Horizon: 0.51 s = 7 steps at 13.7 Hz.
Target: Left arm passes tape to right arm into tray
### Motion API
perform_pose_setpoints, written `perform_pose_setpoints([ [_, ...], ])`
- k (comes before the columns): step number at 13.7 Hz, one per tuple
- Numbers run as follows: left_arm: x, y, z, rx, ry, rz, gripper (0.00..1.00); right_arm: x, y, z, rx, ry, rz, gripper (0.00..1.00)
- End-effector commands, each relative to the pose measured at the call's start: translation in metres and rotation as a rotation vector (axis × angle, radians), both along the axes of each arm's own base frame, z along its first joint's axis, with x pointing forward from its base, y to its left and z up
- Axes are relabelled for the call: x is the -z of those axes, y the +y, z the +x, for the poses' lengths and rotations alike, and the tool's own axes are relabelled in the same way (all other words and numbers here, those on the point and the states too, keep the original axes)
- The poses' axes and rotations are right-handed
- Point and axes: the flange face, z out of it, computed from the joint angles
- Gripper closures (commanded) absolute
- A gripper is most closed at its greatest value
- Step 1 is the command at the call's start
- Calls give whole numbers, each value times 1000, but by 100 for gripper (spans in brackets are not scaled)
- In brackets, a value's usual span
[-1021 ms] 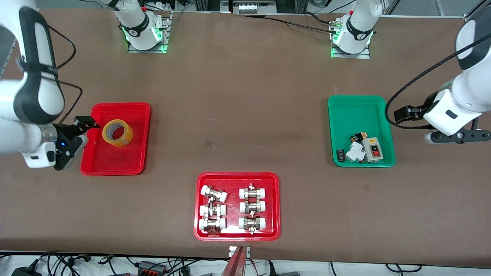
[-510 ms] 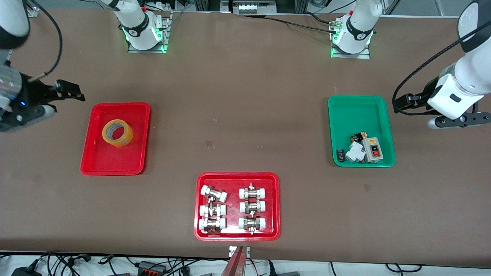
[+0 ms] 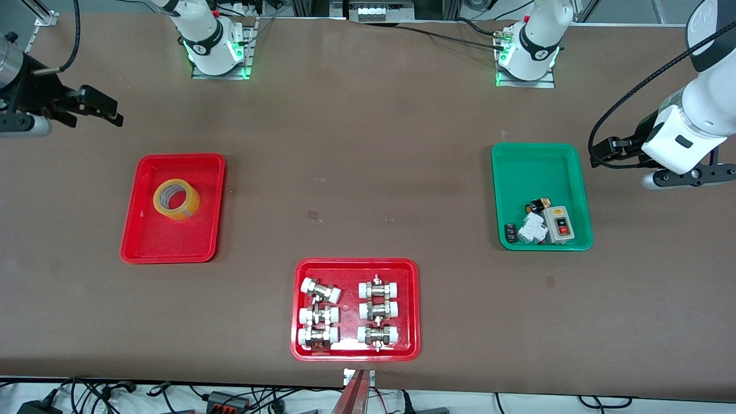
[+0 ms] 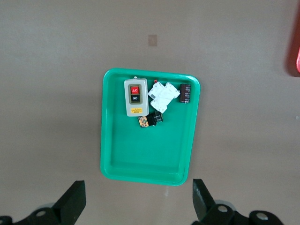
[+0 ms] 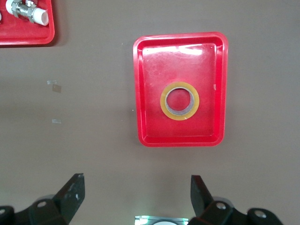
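Note:
The yellow tape lies flat in the plain red tray toward the right arm's end of the table. In the right wrist view the tape sits near the middle of the tray. My right gripper hangs open and empty over bare table between that tray and its arm's base, and its wrist view shows it clear of the tray. My left gripper is open and empty over bare table beside the green tray, and it holds nothing.
The green tray holds a grey switch box and small electrical parts. A wider red tray of white-capped metal fittings lies nearest the front camera, and its corner shows in the right wrist view.
My right gripper has left the red tray's side, risen and drawn back toward its base. The left arm has also pulled up and back a little. The tape has stayed put.

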Motion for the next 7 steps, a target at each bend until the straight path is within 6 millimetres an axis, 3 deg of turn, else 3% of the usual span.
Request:
perform_pose_setpoints([
  [1,-2,0,-5,-13,-14,-3,0,-1,-9,3,37,-39,-12,0],
  [4,-2,0,-5,-11,-15,-3,0,-26,-7,13,39,-72,-38,0],
  [7,-2,0,-5,-11,-15,-3,0,-27,-7,13,41,-73,-38,0],
])
